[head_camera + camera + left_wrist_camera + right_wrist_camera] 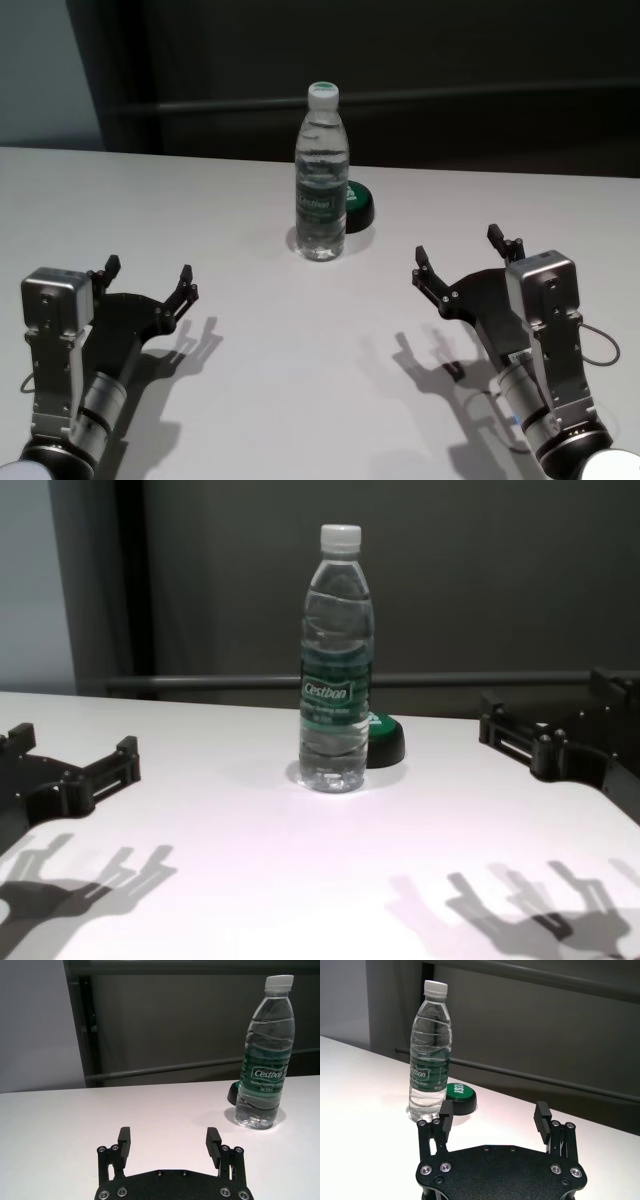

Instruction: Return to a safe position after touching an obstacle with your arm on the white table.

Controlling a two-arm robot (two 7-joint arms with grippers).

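Note:
The obstacle, a clear water bottle [321, 180] with a white cap and a green label, stands upright near the far middle of the white table [300, 380]. It also shows in the left wrist view [263, 1060], the right wrist view [430, 1055] and the chest view [336, 670]. My left gripper [148, 279] hovers open and empty over the table's near left, well clear of the bottle. My right gripper [465, 257] hovers open and empty at the near right, also apart from it. Both show empty in their wrist views: the left gripper [169, 1142], the right gripper [493, 1116].
A low black-and-green round puck [357, 206] lies just behind the bottle on its right side, touching or nearly so. A dark wall with a horizontal rail [200, 682] runs behind the table's far edge.

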